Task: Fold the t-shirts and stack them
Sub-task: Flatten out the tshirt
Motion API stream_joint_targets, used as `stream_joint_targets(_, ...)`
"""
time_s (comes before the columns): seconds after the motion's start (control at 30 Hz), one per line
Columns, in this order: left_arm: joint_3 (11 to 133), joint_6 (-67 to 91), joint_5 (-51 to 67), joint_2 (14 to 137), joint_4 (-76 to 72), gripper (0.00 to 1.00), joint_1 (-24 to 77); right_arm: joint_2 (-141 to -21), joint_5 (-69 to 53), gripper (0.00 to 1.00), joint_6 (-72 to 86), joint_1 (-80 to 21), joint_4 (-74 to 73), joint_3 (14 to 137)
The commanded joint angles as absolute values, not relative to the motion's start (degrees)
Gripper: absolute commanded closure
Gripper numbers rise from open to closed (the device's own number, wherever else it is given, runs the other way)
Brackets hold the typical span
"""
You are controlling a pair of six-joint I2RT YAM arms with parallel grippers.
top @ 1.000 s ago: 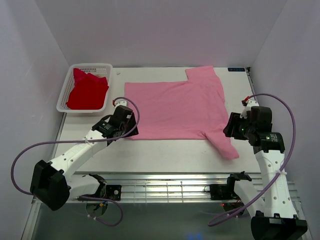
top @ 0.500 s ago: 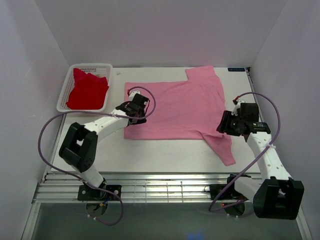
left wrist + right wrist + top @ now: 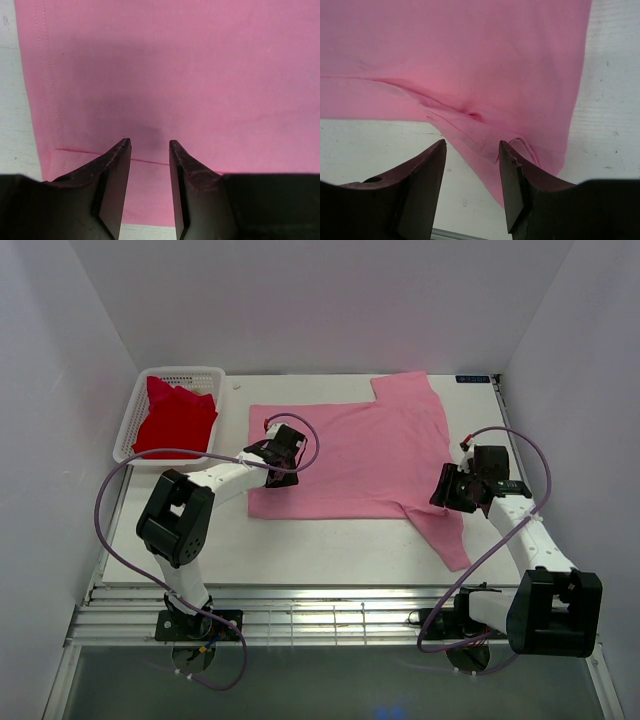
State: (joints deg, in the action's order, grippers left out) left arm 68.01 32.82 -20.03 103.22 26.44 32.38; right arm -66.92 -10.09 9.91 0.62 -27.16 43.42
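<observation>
The light pink t-shirt (image 3: 350, 455) lies spread flat in the middle of the table, one sleeve at the back right and one pointing to the near right. The bright red t-shirt (image 3: 175, 420) lies bunched in the white basket. My left gripper (image 3: 290, 452) is open and empty, low over the pink shirt's left part near its hem, as the left wrist view (image 3: 149, 145) shows. My right gripper (image 3: 447, 487) is open and empty, just above the near-right sleeve; that sleeve's folds lie under the fingers in the right wrist view (image 3: 472, 145).
The white mesh basket (image 3: 128, 435) stands at the back left corner. Bare white table (image 3: 320, 550) runs along the front, ending in a metal rail edge. Pale walls enclose the left, back and right sides.
Both arms have reached down. The left gripper moved from over the shirt's left edge further in over its left part. The right gripper moved in over the near-right sleeve.
</observation>
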Motion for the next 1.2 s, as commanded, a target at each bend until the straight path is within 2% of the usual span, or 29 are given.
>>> stream_joint_targets(0.0, 69.52, 33.49, -18.99, 101.34, 25.93, 0.52, 32.26, -67.24, -8.18, 0.47, 9.49, 0.44, -28.73, 42.28)
stream_joint_targets(0.43, 68.82, 33.31, -19.42, 97.74, 26.19, 0.52, 31.73, -71.10, -6.68, 0.47, 9.41, 0.53, -26.99, 39.99)
stream_joint_targets(0.53, 68.03, 33.05, -19.77, 96.95, 26.28, 0.52, 31.47, -72.07, -7.12, 0.53, 9.14, 0.44, -25.84, 39.99)
stream_joint_targets(0.57, 67.85, 33.05, -19.86, 96.77, 26.28, 0.52, 31.38, -72.33, -7.21, 0.60, 9.14, 0.35, -25.58, 40.16)
stream_joint_targets(0.73, 66.80, 33.22, -20.04, 96.07, 26.28, 0.52, 31.20, -72.42, -7.29, 0.79, 8.70, 0.18, -24.96, 40.43)
stream_joint_targets(0.77, 66.62, 33.31, -20.04, 95.98, 26.19, 0.52, 31.11, -72.42, -7.38, 0.86, 8.61, 0.09, -25.13, 40.43)
stream_joint_targets(0.83, 66.45, 33.40, -20.04, 95.80, 26.28, 0.52, 31.11, -72.07, -7.82, 0.91, 8.44, 0.09, -26.36, 40.96)
stream_joint_targets(1.17, 66.18, 33.57, -20.04, 95.36, 26.10, 0.52, 31.03, -65.05, -9.14, 0.92, 12.91, -10.53, -38.21, 43.59)
